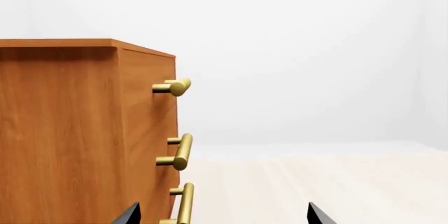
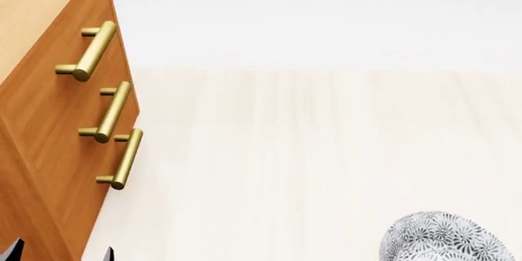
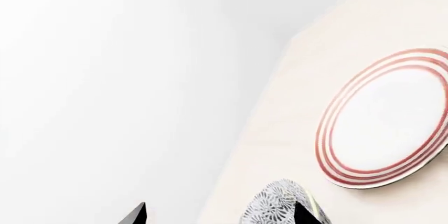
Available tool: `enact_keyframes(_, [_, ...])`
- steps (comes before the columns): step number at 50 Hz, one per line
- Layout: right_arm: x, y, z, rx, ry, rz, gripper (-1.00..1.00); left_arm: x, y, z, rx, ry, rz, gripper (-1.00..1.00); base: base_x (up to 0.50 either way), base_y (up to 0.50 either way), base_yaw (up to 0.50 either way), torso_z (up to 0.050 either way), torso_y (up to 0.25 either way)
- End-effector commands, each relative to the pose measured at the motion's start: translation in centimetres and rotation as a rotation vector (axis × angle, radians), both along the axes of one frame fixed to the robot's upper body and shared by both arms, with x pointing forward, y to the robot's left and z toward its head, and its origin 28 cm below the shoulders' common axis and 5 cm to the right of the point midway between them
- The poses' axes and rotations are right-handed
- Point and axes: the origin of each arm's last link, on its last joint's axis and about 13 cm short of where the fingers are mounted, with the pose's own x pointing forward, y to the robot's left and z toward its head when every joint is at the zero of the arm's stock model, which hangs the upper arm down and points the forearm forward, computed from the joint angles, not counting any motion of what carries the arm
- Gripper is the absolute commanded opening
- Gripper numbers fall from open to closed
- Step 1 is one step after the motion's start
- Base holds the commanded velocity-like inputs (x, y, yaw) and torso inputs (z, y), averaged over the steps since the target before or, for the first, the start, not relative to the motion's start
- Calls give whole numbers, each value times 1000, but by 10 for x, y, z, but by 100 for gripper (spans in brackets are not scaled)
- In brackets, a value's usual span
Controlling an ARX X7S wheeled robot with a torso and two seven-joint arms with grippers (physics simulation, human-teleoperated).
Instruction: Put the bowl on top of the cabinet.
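The cabinet (image 2: 49, 120) is orange-brown wood with brass bar handles (image 2: 110, 111) and fills the left of the head view. It also shows in the left wrist view, cabinet (image 1: 63, 129), with its top edge in sight. The bowl (image 2: 444, 239), white with a grey-black floral pattern, lies at the bottom right of the head view on the pale surface. My left gripper (image 1: 224, 216) is open beside the cabinet's lowest handle, holding nothing. My right gripper (image 3: 220, 214) is open; one fingertip (image 3: 305, 214) overlaps the bowl (image 3: 276, 205).
A flat white plate with red rings (image 3: 385, 119) lies on the pale wooden surface (image 2: 310, 151) beyond the bowl in the right wrist view. The left gripper's tips (image 2: 58, 253) show at the head view's bottom edge, against the cabinet's side.
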Motion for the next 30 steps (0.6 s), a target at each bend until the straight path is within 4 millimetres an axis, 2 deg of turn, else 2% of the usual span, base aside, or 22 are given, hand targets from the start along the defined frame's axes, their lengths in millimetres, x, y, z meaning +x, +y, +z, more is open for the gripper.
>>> enact_keyframes(1, [-2,-5,-5,105,17,-28,100,0,0,0,1,2,-1,100,0,0,0,0,0])
enact_keyframes(4, [-3,-6,-5,113,20,-38,100,0,0,0,1,1,0,100,0,0,0,0,0])
enact_keyframes(6, [1,-6,-6,125,103,-53,100,0,0,0,-1,0,0,100,0,0,0,0,0])
enact_keyframes(26, [10,-8,-11,144,180,-59,100,0,0,0,0,-2,0,100,0,0,0,0,0])
enact_keyframes(30, [18,-9,-15,154,228,-23,100,0,0,1,1,-4,-1,100,0,0,0,0,0])
